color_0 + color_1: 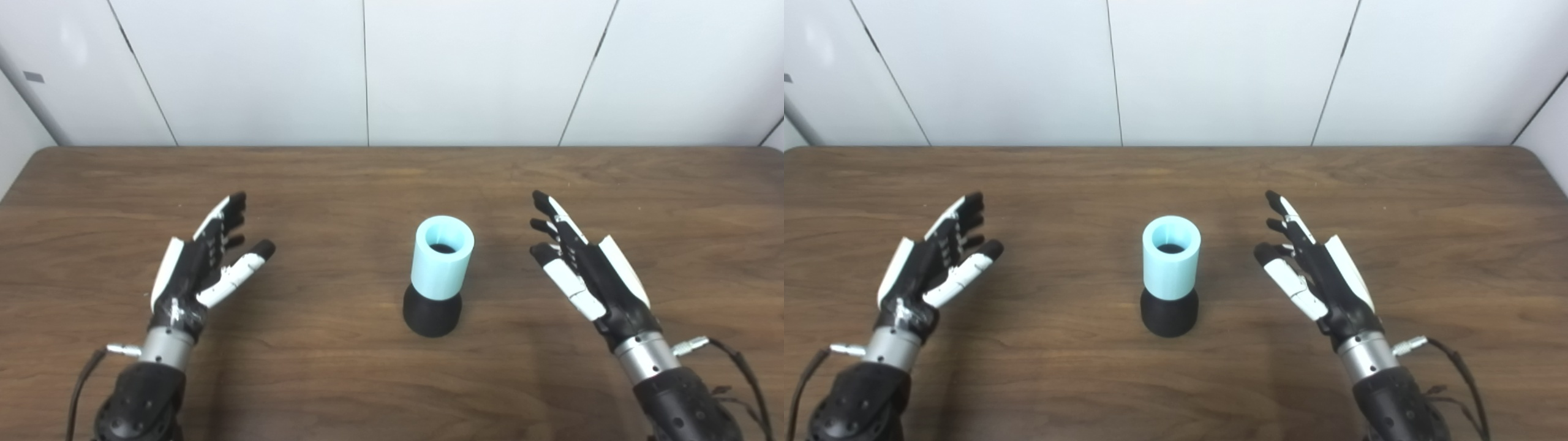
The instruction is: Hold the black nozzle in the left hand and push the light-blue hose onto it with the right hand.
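I could not see how deep the black nozzle (432, 313) ran inside the light-blue hose (442, 257); only its flared base showed. The pair stood upright at frame centre on the table (367, 380). My left hand (199, 263) and right hand (582, 269) flanked it, fingers spread, holding nothing.

Light-blue hose (443, 258) sits upright on the black nozzle (432, 313) — mid-table, standing.
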